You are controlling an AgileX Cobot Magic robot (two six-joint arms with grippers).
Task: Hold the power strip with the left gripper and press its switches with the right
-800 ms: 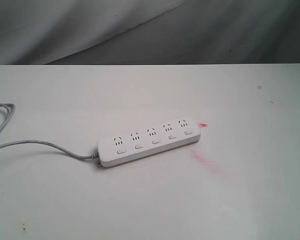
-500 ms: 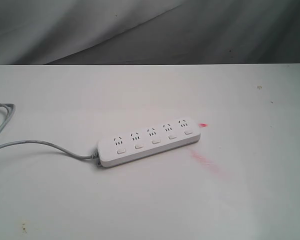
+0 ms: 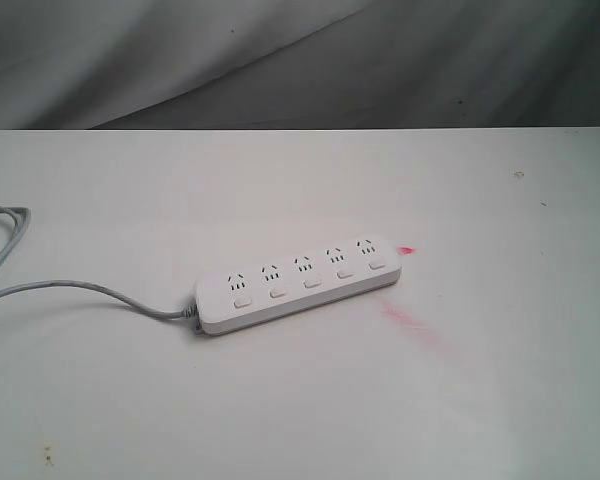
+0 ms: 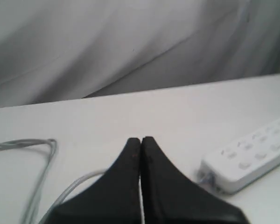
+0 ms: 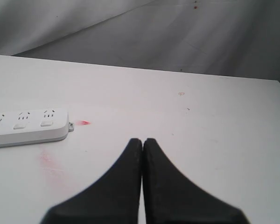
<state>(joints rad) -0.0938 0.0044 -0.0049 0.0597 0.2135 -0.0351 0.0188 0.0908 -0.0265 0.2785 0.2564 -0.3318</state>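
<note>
The power strip [image 3: 298, 283] just sits slanted on the worktop [image 3: 500, 400], nobody touching it
Grey cord [image 3: 80, 286] trails off one end. Both the left hand [image 4: 141, 140] and the right hand [image 5: 142, 140] have jaws pressed together, gripping nothing, clear of the strip.

A white surface [image 3: 500, 400] fills the lower part of the scene, marked by a faint pink smear [image 3: 415, 325] and a few small dark specks [image 3: 48, 458]. Behind its far edge hangs a creased grey cloth backdrop [image 3: 280, 60], softly and evenly lit.
</note>
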